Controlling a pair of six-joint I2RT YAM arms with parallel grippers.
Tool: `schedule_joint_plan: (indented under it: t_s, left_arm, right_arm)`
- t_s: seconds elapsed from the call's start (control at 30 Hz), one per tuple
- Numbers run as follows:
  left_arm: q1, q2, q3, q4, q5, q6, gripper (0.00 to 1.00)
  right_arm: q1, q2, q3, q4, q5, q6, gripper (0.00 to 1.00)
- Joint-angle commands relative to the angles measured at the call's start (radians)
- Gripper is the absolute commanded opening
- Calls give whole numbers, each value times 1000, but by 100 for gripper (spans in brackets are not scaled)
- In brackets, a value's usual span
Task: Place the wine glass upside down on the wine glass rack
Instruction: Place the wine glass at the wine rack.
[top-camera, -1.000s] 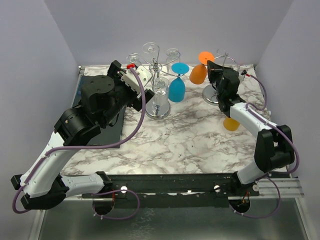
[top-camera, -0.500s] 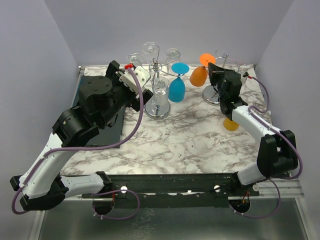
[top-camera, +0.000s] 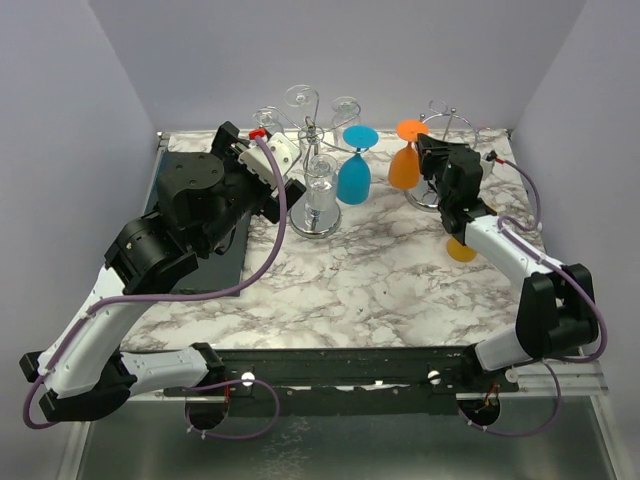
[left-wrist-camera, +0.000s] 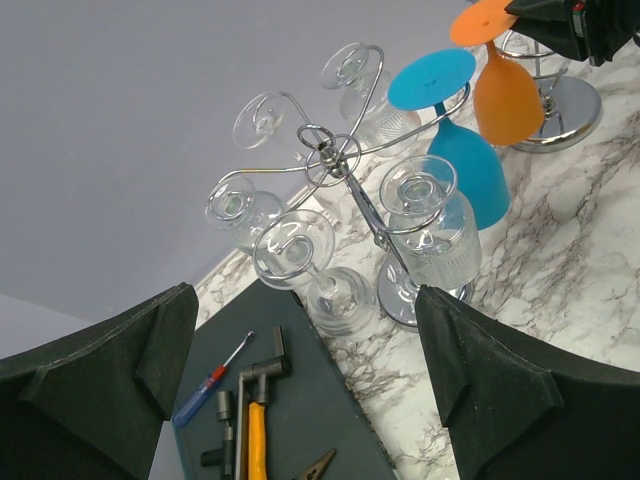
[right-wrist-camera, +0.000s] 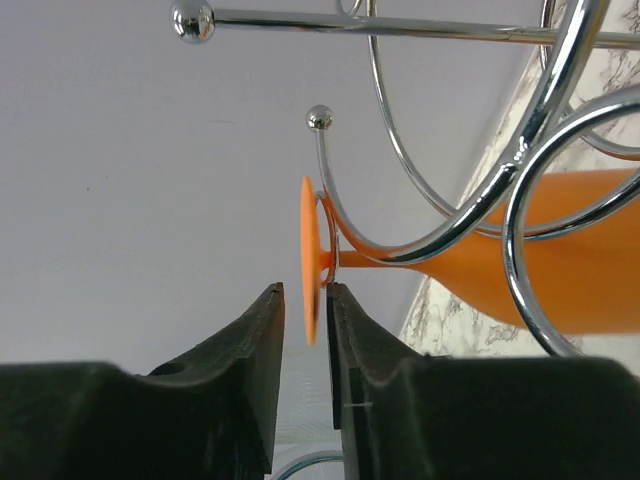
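Observation:
An orange wine glass (top-camera: 404, 165) hangs upside down from a hook of the chrome wine glass rack (top-camera: 447, 112) at the back right, with its stem in the wire loop (right-wrist-camera: 330, 250). In the right wrist view the glass's flat foot (right-wrist-camera: 309, 255) stands between the fingers of my right gripper (right-wrist-camera: 303, 290). The jaws are slightly apart, leaving a gap on the left side. My right gripper (top-camera: 432, 152) sits just right of the glass. My left gripper (left-wrist-camera: 300, 300) is wide open and empty, hovering over the left side.
A second chrome rack (top-camera: 312, 135) at the back centre carries several clear glasses (left-wrist-camera: 425, 225) and a blue glass (top-camera: 353, 175). Another orange glass (top-camera: 462, 247) stands upside down on the marble under the right arm. A dark tray (left-wrist-camera: 300, 420) with tools lies at the left.
The orange glass has swung from a tilt to hanging straight down on the rack hook. The right gripper's jaws have parted from the foot. The left arm is still.

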Motion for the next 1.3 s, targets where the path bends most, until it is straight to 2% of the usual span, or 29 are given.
schedule_joint_plan:
  t_s: [0.0, 0.27, 0.37, 0.5, 0.63, 0.8, 0.93, 1.07, 1.27]
  left_arm:
    - [4, -9, -6, 24, 16, -14, 99]
    - [5, -8, -4, 24, 14, -13, 99]
    - [5, -10, -3, 23, 14, -15, 99]
    - [4, -18, -14, 21, 16, -21, 99]
    - [6, -28, -28, 20, 20, -21, 99]
    - [5, -33, -32, 14, 30, -31, 99]
    - [5, -29, -35, 4, 44, -51, 99]
    - [6, -17, -30, 1, 61, -67, 99]
    - [6, 4, -5, -14, 70, -74, 99]
  right_arm:
    - [-5, -39, -20, -40, 41, -10, 31]
    - [-5, -61, -6, -85, 25, -36, 38]
    - [-5, -92, 11, -154, -8, -88, 48]
    - [-6, -166, 32, -315, -75, -276, 58]
    - [-5, -251, 62, -568, -128, -459, 64]
    - [-44, -426, 41, -815, -88, -581, 70]
    - [-111, -482, 42, -937, -75, -669, 74]
    - [-219, -428, 19, -946, -149, -701, 78]
    - [-311, -496, 15, -907, -148, -726, 78]
